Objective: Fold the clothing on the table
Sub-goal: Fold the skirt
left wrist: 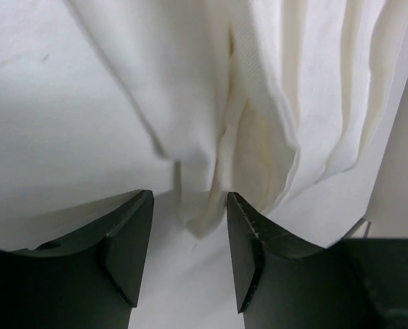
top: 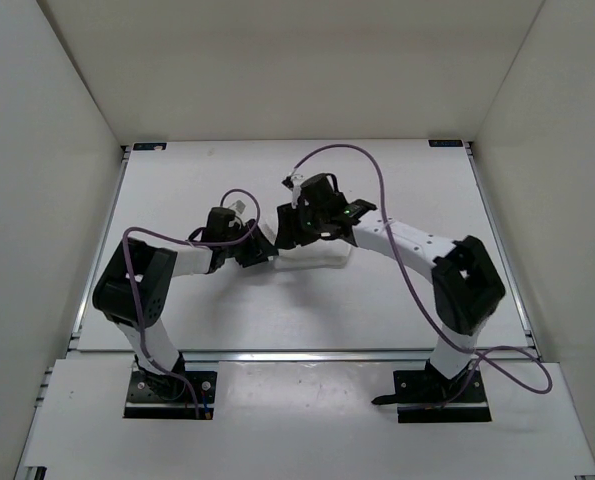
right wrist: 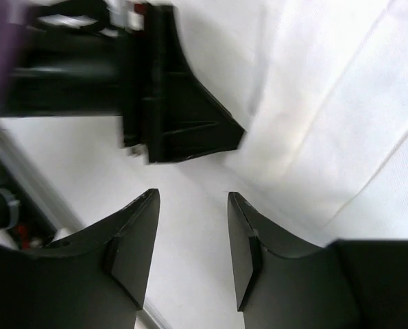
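Clothing (top: 312,260) is bunched into a small white bundle near the middle of the table (top: 397,310), slightly left of centre, and both arm heads converge on it.

Left gripper (top: 260,254) is at the bundle's left end with its jaws apart. In the left wrist view a narrow tip of folded cloth lies in the gap between the fingers (left wrist: 128,240). It looks loose, and I see no pinch on it.

Right gripper (top: 289,238) is on the bundle's far-left top, just beside the left one. Its jaws are also apart, with nothing between them but white surface.

Edges and room:
- The bundle is well away from every table edge. The front rail (top: 307,353), side rail (top: 494,240) and far edge all have bare table in front of them.
- Enclosure walls (top: 47,100) close in on the left, right and back.
- The tight spot is between the two heads. The right wrist view shows the left gripper's black body right ahead of the right fingers (right wrist: 132,240).
- A purple cable (top: 377,190) arcs above the right arm.

View differences:
- The top view gives position, but the arms cover most of the cloth, so I can't read either jaw from there.
- The left wrist view shows the pleat-like folds running down to the tip.
- The right wrist view shows layered cloth edges off to the right of the fingers. I can't tell which hem they are.
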Robot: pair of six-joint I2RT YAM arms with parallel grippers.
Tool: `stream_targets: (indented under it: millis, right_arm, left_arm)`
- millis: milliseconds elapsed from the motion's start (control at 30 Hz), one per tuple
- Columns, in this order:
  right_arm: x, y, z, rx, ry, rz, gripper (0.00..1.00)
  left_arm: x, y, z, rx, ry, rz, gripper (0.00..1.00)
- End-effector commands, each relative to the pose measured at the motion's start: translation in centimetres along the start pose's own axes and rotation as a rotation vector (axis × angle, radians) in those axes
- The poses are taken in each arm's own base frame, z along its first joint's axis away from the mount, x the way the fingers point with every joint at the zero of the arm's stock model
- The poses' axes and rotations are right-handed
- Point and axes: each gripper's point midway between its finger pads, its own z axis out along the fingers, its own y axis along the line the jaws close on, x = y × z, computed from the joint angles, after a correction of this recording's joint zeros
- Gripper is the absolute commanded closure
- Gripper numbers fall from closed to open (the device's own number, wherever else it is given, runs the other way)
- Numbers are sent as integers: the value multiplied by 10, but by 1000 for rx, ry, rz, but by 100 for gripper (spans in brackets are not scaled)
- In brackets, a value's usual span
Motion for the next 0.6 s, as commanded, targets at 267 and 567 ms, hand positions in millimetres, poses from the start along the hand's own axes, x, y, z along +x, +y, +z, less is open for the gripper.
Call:
stream_targets:
  millis: [267,567]
  right_arm:
    - [-47,1,-120,-79,-292,13,58]
    - [7,-83,-150,66,-321,115,57]
  left_arm:
    - [1,-24,-73,191,-58,-71,1]
    - [10,-13,-141,-25,-120,201,1]
